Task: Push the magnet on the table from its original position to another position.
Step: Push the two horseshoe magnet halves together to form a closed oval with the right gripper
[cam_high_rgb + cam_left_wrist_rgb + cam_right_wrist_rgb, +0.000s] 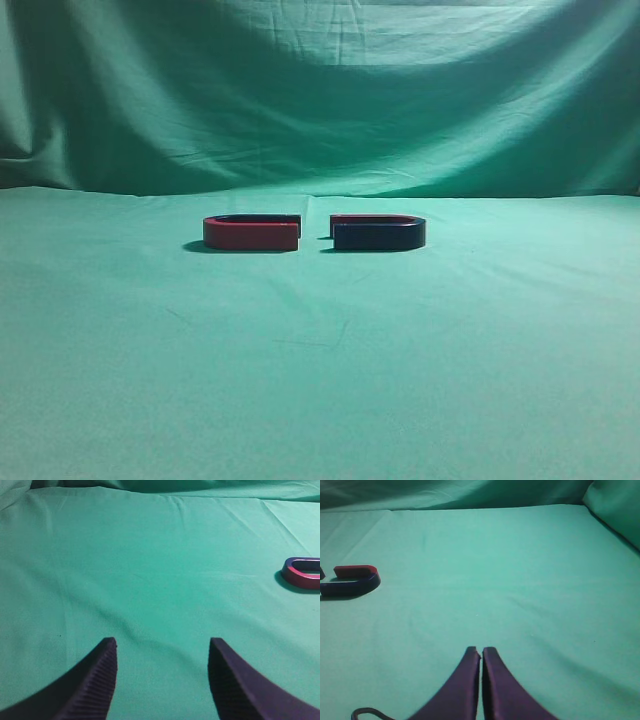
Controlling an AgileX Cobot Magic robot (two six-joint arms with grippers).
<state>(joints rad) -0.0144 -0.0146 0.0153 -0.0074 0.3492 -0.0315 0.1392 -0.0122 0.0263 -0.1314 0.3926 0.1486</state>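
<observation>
Two horseshoe magnets lie on the green cloth with their open ends facing each other across a small gap. The left magnet (252, 232) shows its red side; it also shows at the right edge of the left wrist view (303, 573). The right magnet (378, 232) shows its dark blue side; it also shows at the left edge of the right wrist view (351, 581). My left gripper (162, 642) is open and empty, over bare cloth far from the magnets. My right gripper (480, 651) is shut and empty, also over bare cloth. Neither gripper shows in the exterior view.
A green cloth (320, 380) covers the table and hangs as a backdrop (320, 90) behind the magnets. A thin dark cable (365, 713) shows at the bottom left of the right wrist view.
</observation>
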